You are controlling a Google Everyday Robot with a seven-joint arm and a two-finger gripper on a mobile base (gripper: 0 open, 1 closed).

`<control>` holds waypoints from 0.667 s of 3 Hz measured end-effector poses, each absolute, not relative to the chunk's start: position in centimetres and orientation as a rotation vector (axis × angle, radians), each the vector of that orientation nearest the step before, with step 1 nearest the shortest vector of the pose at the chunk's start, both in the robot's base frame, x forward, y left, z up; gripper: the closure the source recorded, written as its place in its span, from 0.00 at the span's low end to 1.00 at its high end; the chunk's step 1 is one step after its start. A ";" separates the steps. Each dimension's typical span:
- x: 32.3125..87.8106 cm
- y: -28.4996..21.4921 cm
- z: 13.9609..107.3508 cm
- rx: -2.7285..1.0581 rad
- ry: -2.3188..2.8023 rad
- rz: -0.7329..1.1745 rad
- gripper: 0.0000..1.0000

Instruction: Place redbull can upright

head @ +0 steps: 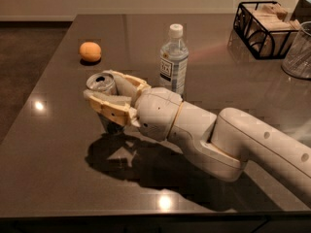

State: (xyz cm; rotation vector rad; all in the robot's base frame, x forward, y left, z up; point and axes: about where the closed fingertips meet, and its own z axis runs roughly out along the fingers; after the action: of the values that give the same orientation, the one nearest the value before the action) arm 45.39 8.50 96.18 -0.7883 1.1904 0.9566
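Note:
The redbull can (100, 84) stands nearly upright between my fingers, its silver pull-tab top facing up and its middle hidden behind the near finger (111, 108). My gripper (104, 93) is shut on the can at the left middle of the dark table (58, 149). The can's base is at or just above the tabletop; I cannot tell if it touches.
A clear water bottle (173, 61) with a white cap stands just behind my wrist. An orange (90, 51) lies at the back left. A black wire basket (266, 29) and a clear glass container (298, 52) are at the back right.

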 end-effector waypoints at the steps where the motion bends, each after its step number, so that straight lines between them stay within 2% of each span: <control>1: 45.2 8.2 95.2 -0.760 1.216 0.969 1.00; 2: 45.2 7.8 94.4 -0.715 1.215 0.981 1.00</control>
State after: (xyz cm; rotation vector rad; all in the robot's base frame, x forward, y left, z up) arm 45.19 7.82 94.39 -0.7151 1.2154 0.9815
